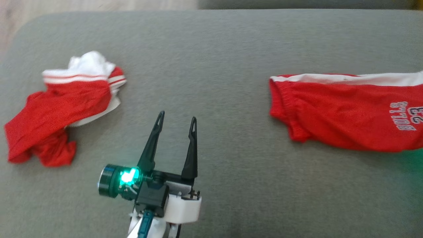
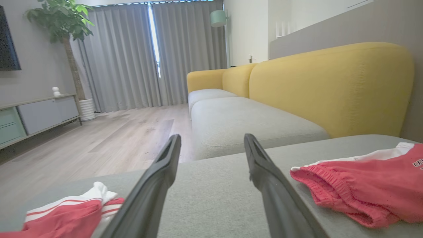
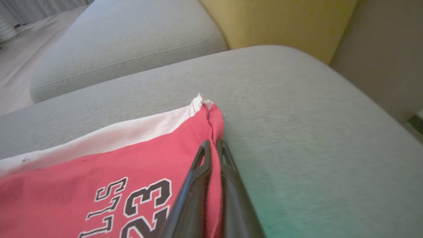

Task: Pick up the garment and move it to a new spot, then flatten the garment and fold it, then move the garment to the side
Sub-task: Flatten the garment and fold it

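Looking down from the head view, you see the left gripper (image 1: 177, 116) low and left of centre, its arm rising from the bottom edge. Its two dark fingers point away from you, spread wide, with nothing between them. It hangs over the bare grey cushion (image 1: 211, 59), between the two cloths and touching neither.

The red shorts (image 1: 343, 112) lie mostly flat on the cushion's right side. The white stripe runs along the far edge, the "BULLS 23" print faces up, and the elastic waistband end points toward the middle.

In the right wrist view, your right gripper (image 3: 213, 142) sits low at the shorts' hem corner. Its fingers are pressed together, with a strip of red cloth pinched between them beside the seam.

A crumpled red-and-white garment (image 1: 66, 105) is heaped at the cushion's left, well apart from the shorts. A yellow backrest (image 2: 330, 86) shows beyond in the left wrist view.
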{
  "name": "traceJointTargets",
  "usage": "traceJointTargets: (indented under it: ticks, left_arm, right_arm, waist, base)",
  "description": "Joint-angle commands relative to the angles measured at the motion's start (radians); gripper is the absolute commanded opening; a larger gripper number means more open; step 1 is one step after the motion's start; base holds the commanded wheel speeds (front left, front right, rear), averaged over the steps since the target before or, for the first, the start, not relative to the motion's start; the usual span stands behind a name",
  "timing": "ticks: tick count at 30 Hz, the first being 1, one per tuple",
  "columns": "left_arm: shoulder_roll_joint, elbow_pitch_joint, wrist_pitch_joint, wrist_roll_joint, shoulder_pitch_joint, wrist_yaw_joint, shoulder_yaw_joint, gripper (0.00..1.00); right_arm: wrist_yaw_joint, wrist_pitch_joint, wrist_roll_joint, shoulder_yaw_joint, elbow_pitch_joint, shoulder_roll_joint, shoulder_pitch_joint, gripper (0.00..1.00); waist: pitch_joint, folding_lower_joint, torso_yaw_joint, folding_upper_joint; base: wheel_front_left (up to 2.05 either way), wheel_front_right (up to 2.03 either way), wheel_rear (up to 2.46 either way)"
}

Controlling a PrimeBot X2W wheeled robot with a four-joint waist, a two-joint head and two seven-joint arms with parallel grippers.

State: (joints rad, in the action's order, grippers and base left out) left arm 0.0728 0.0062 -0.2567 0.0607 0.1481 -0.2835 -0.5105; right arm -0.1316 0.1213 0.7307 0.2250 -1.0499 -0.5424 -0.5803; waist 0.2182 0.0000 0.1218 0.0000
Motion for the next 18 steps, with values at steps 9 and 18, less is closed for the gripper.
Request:
traceJointTargets:
  ticks: [9,18]
  left_arm:
    - [-0.001,0.013,-0.005,0.004,-0.01,0.032,0.056,1.0]
    - [-0.005,0.048,-0.005,0.01,-0.053,0.059,0.06,1.0]
  right_arm:
    - [0.001,0.119,-0.089,0.033,0.022,-0.077,-0.027,0.0]
    - [0.001,0.137,-0.2,0.12,0.208,0.02,-0.033,0.0]
  waist:
    - [-0.054,0.0,-0.062,0.0]
    - [-0.136,0.0,-0.009,0.0]
  base:
    - [0.0,0.0,0.0]
    - [0.0,0.0,0.0]
